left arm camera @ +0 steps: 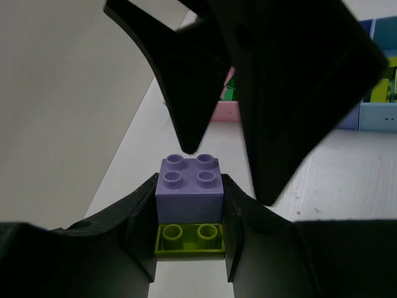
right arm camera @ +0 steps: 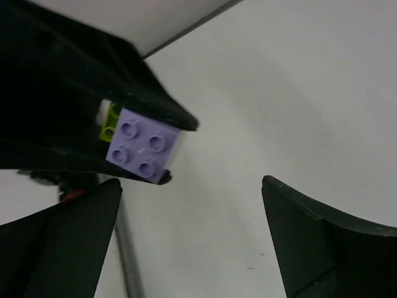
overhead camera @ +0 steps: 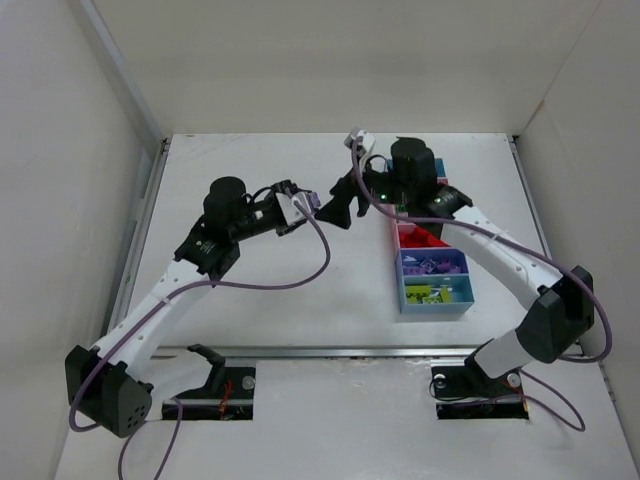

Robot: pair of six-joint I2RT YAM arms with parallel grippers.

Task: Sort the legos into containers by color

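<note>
**Lego pair pinched in left gripper, right gripper open opposite**

Found the left gripper [left arm camera: 189, 208] clenched on a stacked pair of legos: lilac 2x2 brick [left arm camera: 189, 185] on top, yellow-green brick [left arm camera: 189, 239] pressed on beneath, both wedged between the two fingertips. Saw the pair held above the table [overhead camera: 300, 320], left of the containers [overhead camera: 433, 308] and well apart from them. Saw the right gripper [right arm camera: 192, 183] released, fingers spread wide, pointed at the pair from the opposite side, near it but not touching, facing the studs of the lilac brick. Could not judge the exact gap from the overhead view.

Noted the container strip on the right half of the table, just beside the right arm [overhead camera: 510, 265]. Counted three compartments in view, far to near: red bricks [overhead camera: 420, 238], then purple bricks [overhead camera: 430, 264], then yellow-green bricks [overhead camera: 424, 293]. Could not see the far end, hidden behind the right arm.

Logged a plain white tabletop, white walls [overhead camera: 330, 60] on three sides, and purple cables [overhead camera: 300, 283] along both arms.
</note>
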